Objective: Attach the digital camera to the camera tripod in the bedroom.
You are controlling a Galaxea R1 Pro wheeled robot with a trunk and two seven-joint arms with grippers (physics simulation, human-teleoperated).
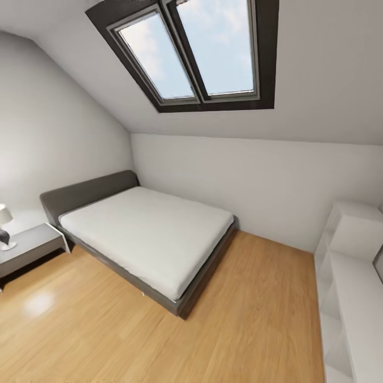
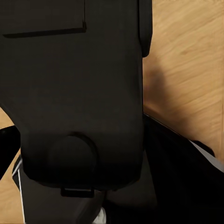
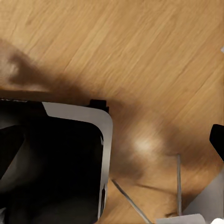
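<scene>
Cannot tell where the digital camera or the camera tripod stands, so judges the attaching as not yet begun: finding both, gripping the camera and seating it on the tripod head all look left to do. Seems to be at the searching stage, already inside the bedroom point(image 1: 239, 181).

Looks from the head view across a grey-framed bed point(image 1: 149, 234) with a bare white mattress, set on light wood floor point(image 1: 106, 330) under a sloped ceiling with a dark-framed skylight point(image 1: 191, 53). Shows a low bedside surface point(image 1: 29, 244) beside the headboard, carrying a lamp point(image 1: 4, 215) cut off by the frame edge, and a white shelf unit point(image 1: 351, 276) against the far side, also cropped.

Cannot tell whether the left tool is spread or pressed together: dark housing point(image 2: 74, 93) blocks most of the left wrist view. Cannot tell for the right tool either; catches a silver-edged dark panel point(image 3: 105, 140) over the floor and two thin grey rods point(image 3: 178, 182), too cropped to name with any confidence.
</scene>
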